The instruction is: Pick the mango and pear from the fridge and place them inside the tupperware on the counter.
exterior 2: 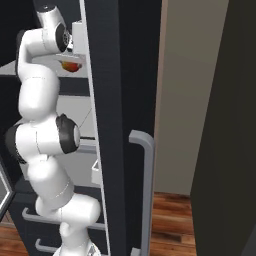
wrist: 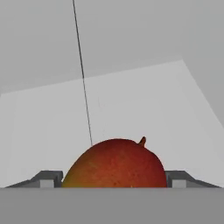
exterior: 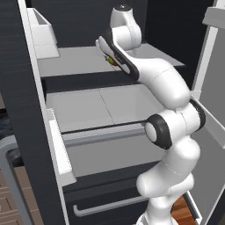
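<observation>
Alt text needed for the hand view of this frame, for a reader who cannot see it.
A red-orange mango sits between the two dark fingertips of the gripper, on a light grey fridge shelf. A thin dark seam crosses the shelf behind the fruit.

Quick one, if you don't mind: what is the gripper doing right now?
Gripper: its fingertips sit on either side of the mango on the fridge shelf; whether it is clamped cannot be told.

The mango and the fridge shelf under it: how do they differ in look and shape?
The mango is red shading to orange-yellow; the shelf is plain light grey. The mango is rounded with a small stem; the shelf is flat. The mango sits between the jaws of the gripper; the shelf spreads beyond it. Both are inside the fridge.
</observation>
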### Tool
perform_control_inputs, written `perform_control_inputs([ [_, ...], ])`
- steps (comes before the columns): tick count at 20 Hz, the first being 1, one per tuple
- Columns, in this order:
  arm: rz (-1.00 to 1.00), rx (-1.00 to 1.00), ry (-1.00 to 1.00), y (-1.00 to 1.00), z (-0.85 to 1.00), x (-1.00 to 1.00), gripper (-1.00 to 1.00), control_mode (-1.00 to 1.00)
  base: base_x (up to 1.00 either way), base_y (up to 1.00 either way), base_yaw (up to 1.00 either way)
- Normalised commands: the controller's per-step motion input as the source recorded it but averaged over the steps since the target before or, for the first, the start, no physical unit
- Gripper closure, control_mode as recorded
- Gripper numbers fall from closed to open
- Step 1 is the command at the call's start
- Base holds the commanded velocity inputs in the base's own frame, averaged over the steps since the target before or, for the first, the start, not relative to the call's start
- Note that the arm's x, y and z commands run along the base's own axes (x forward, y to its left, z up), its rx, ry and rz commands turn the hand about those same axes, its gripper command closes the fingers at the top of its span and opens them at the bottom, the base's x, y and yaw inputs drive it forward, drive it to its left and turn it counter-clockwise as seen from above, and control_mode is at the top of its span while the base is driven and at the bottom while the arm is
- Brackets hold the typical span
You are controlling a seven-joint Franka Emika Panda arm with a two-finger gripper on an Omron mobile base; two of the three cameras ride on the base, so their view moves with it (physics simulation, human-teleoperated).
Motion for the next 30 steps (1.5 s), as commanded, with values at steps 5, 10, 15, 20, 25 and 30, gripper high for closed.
perform_control_inputs([
  [5, -0.01, 0.00, -0.58, -0.01, -0.35, -0.54, 1.00, -1.00, 0.00, 0.00, 0.00],
  [10, -0.18, 0.04, -0.43, -0.01, -0.05, -0.84, 1.00, -1.00, 0.00, 0.00, 0.00],
  [15, -0.10, 0.21, 0.07, -0.32, 0.41, -0.78, 1.00, -1.00, 0.00, 0.00, 0.00],
  [20, -0.05, 0.25, 0.36, -0.38, 0.47, -0.74, 1.00, -1.00, 0.00, 0.00, 0.00],
  [25, 0.00, 0.07, 0.27, -0.27, 0.06, -0.81, 1.00, -1.00, 0.00, 0.00, 0.00],
  [30, 0.00, 0.00, 0.01, -0.12, 0.00, -0.92, 1.00, -1.00, 0.00, 0.00, 0.00],
])
